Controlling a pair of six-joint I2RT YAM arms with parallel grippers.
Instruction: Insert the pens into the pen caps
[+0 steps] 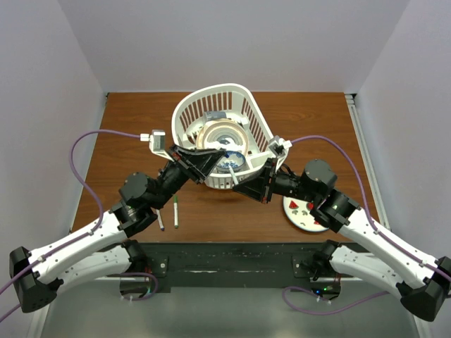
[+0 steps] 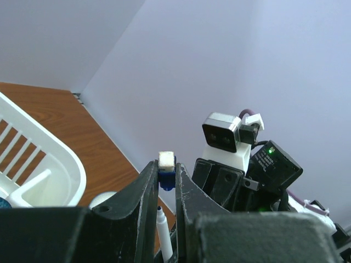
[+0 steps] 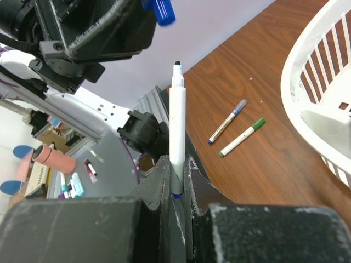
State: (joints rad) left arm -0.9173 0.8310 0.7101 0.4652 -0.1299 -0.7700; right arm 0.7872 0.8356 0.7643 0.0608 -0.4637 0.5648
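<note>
White and slim, the pen [image 3: 177, 126] in the right gripper [image 3: 176, 164] stands out from between the fingers, which are closed tight on its lower barrel. Its long axis runs across the gripper, and the dark tip [image 3: 177, 64] points up toward the left arm. The left gripper [image 2: 166, 171] hangs just above it, over the near rim of the white basket [image 1: 250, 105], its fingers pinched together on the blue pen cap [image 2: 166, 176]. The cap's pale end pokes out past the fingertips. From the left wrist camera the pen's tip sits just under the cap and a touch to one side; the two are close but apart, with the tip not in the cap. I can't make out which way the cap's open mouth faces. Down on the brown wooden table [image 1: 127, 120], near the left arm, two more pens lie flat and almost parallel, just beside each other but not touching: the green-ended pen [image 3: 242, 137] and the greyish-ended pen [image 3: 226, 121], both with their long axes running roughly from the near edge toward the basket.
</note>
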